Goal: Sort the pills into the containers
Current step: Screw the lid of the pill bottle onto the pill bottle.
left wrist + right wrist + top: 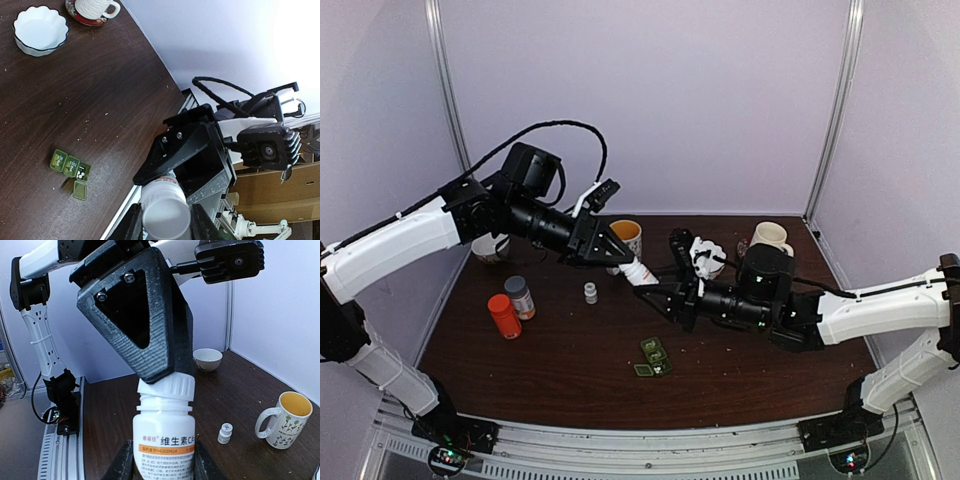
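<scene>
Right hand (163, 464) is pinching the white bottle (163, 437); left hand (165, 222) is pinching its cap (168, 386), midair. Pill box (654, 357) is lying on the tabletop (750, 370), well apart, 1 lid open. Risk: cap jerking free, bottle spilling off-target.

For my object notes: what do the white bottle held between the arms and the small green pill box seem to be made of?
The white round bottle looks like opaque plastic, slightly glossy, with a ribbed cap and a paper label. The flat dark-green pill box is probably plastic too: thin lids, faint sheen.
</scene>
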Controlling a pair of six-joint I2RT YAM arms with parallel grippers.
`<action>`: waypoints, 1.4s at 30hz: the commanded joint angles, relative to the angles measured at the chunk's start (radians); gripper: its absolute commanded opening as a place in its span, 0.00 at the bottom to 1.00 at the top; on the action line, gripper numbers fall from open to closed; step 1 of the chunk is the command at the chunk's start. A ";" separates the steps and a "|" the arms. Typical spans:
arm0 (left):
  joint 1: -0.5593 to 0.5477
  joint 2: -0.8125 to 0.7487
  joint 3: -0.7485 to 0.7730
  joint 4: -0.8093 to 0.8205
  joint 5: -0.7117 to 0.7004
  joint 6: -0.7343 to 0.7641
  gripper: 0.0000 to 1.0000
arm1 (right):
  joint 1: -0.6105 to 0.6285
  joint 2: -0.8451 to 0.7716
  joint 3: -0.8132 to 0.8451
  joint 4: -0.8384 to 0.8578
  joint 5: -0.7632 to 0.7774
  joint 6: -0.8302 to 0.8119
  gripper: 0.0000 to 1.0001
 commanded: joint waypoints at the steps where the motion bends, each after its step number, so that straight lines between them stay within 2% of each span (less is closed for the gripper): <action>1: -0.010 0.021 -0.038 0.102 -0.010 -0.112 0.31 | 0.024 0.004 0.041 0.034 0.167 -0.057 0.00; 9: -0.013 0.028 -0.104 0.272 -0.031 -0.270 0.26 | 0.067 0.025 0.051 0.044 0.397 -0.193 0.00; 20: -0.022 0.040 -0.122 0.322 -0.040 -0.321 0.28 | 0.096 0.055 0.115 0.021 0.536 -0.338 0.00; 24: -0.027 0.052 -0.112 0.325 0.003 -0.290 0.28 | 0.096 0.024 0.090 0.043 0.421 -0.329 0.00; 33: -0.033 0.057 -0.093 0.293 0.154 -0.129 0.30 | 0.037 -0.081 0.017 0.157 0.034 -0.111 0.00; 38: -0.054 0.059 -0.069 0.242 0.177 -0.037 0.30 | -0.011 -0.087 0.012 0.230 -0.133 0.057 0.00; 42: -0.085 0.050 -0.044 0.186 0.165 0.074 0.30 | -0.055 -0.068 -0.006 0.390 -0.213 0.230 0.00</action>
